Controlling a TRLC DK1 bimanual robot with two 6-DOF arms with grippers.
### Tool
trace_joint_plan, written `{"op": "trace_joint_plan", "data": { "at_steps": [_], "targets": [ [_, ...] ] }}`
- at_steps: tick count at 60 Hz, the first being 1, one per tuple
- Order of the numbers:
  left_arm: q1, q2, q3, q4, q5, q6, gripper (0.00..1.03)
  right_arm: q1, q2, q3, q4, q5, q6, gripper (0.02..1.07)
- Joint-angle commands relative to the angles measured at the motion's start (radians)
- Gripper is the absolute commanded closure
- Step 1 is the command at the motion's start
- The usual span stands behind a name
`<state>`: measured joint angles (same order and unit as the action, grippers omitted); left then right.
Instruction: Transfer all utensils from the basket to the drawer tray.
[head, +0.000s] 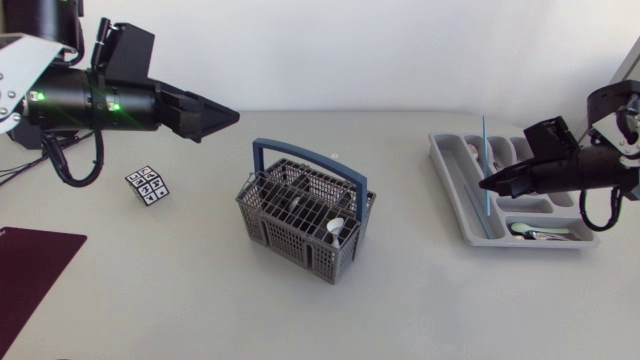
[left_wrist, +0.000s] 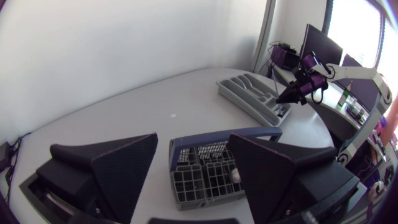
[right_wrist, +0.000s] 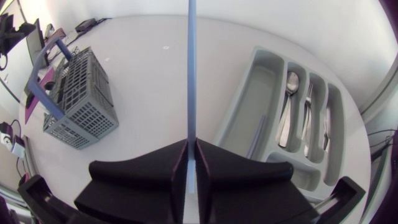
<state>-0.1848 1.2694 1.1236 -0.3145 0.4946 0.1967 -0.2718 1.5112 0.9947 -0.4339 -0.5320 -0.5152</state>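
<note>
Over at the right side of the table (head: 200, 310) the right gripper (head: 485, 185) has its two fingers pressed together on a thin blue stick (head: 486, 150), which stands upright in its grip above the grey drawer tray (head: 447, 162), roughly over the long compartment along the tray's left wall (whether the lower end touches the tray floor I cannot tell). Seen from that arm's own camera, the stick (right_wrist: 191, 74) rises straight out from between the closed fingers, with the tray (right_wrist: 249, 118) just beside it; its narrow compartments already hold spoons (right_wrist: 289, 102) and other cutlery. Another spoon (head: 540, 233) lies in the compartment at the tray's end. The basket (head: 290, 235), grey mesh with a blue handle, sits near the middle of the table, well apart from the tray, and a white spoon (head: 335, 228) pokes up at its corner. The left gripper (head: 215, 112) hangs high above the table, off to the basket's side, its jaws spread wide and holding nothing; from its wrist camera the basket (left_wrist: 205, 177) shows in the gap between the fingers (left_wrist: 124, 168). A small marker cube (head: 148, 185) and a dark red mat (head: 30, 270) lie on the left.
</note>
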Motion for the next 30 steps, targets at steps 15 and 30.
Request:
{"op": "trace_joint_plan", "data": {
  "at_steps": [15, 30],
  "targets": [
    [0.008, 0.039, -0.091, 0.049, -0.074, 0.102, 0.23, -0.010, 0.279, 0.147, 0.087, 0.156, 0.149, 1.01],
    [0.038, 0.085, -0.125, 0.078, -0.079, 0.141, 0.23, -0.006, 0.415, 0.202, 0.089, 0.218, 0.188, 0.98]
  ]
}}
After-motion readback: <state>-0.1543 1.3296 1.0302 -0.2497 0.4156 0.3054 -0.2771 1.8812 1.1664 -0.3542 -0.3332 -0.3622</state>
